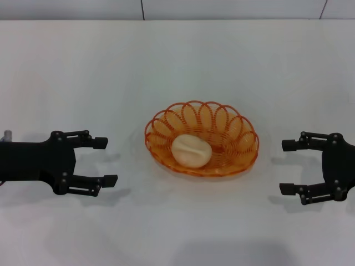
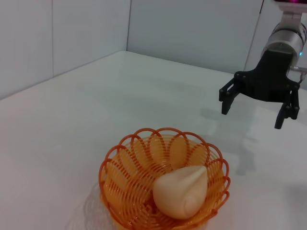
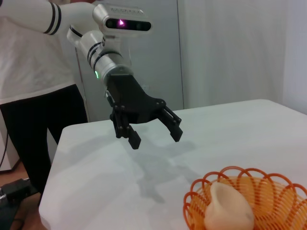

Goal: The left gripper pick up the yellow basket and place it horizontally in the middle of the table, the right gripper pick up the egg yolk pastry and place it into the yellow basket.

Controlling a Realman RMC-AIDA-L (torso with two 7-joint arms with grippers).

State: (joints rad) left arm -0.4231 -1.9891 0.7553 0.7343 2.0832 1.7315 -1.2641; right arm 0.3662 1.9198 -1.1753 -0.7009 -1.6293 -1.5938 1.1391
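The yellow basket lies level in the middle of the white table. The egg yolk pastry rests inside it, toward its front left. My left gripper is open and empty, to the left of the basket and apart from it. My right gripper is open and empty, to the right of the basket. The left wrist view shows the basket, the pastry and the right gripper. The right wrist view shows the basket, the pastry and the left gripper.
A person in a white top and dark trousers stands past the table's edge behind the left arm. Grey wall panels stand along the table's far sides.
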